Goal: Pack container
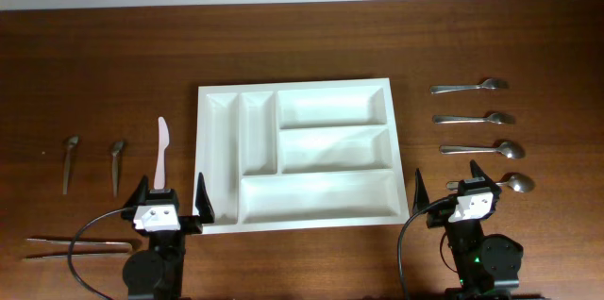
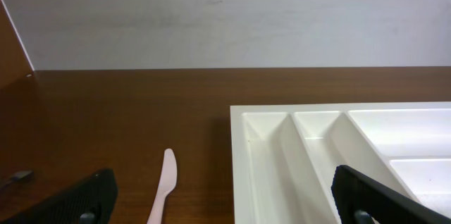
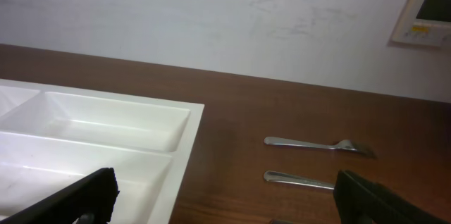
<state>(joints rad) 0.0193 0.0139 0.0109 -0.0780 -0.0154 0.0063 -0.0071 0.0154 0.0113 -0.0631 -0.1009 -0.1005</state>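
The container (image 1: pixel 203 158), a white cutlery tray, lies in the middle of the table with all compartments empty. My left gripper (image 1: pixel 172 180) stands open at the tray's near left corner, nothing between its fingers. Its right finger is over the tray's left edge (image 2: pixel 239 160), and a white plastic knife (image 2: pixel 163 192) lies just ahead of it. My right gripper (image 1: pixel 446 173) stands open off the tray's near right corner, with the tray's right rim (image 3: pixel 190 139) on its left side. It holds nothing.
Several metal forks and spoons (image 1: pixel 472 118) lie in a column right of the tray; the nearest spoon (image 1: pixel 514 183) is beside my right gripper. Two forks (image 3: pixel 317 144) show ahead. Two small spoons (image 1: pixel 70 160) and thin tongs (image 1: pixel 75 246) lie far left.
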